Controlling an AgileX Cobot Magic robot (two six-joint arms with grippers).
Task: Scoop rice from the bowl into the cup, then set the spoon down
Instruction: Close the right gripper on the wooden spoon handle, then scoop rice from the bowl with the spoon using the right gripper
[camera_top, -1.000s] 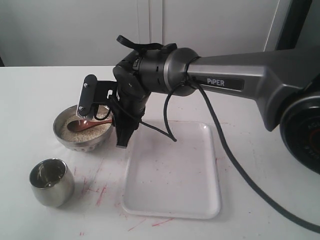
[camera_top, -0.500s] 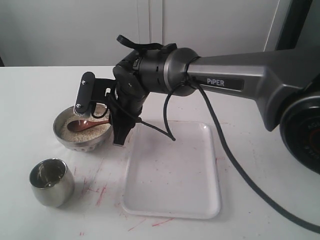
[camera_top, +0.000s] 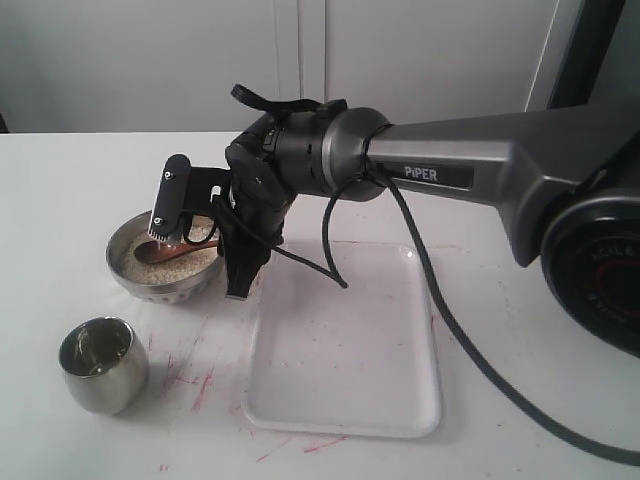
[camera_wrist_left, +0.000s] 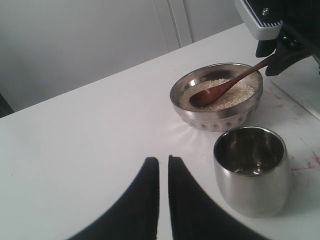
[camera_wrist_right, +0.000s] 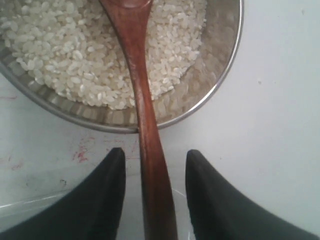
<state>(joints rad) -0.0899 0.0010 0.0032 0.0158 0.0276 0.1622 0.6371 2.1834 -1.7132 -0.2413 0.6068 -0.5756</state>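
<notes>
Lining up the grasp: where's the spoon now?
Exterior view, left side: spoon head on the rice in the bowl, handle over the rim, inside the open right gripper.

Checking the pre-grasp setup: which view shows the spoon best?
Left wrist view: the spoon shows nearly whole, head on the rice, handle over the bowl rim. Right wrist view shows mostly its handle, inside the open right gripper. Exterior view: handle end hidden behind that gripper.

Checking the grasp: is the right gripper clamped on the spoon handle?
No: gaps show between the spoon handle and both fingers of the right gripper.
</notes>
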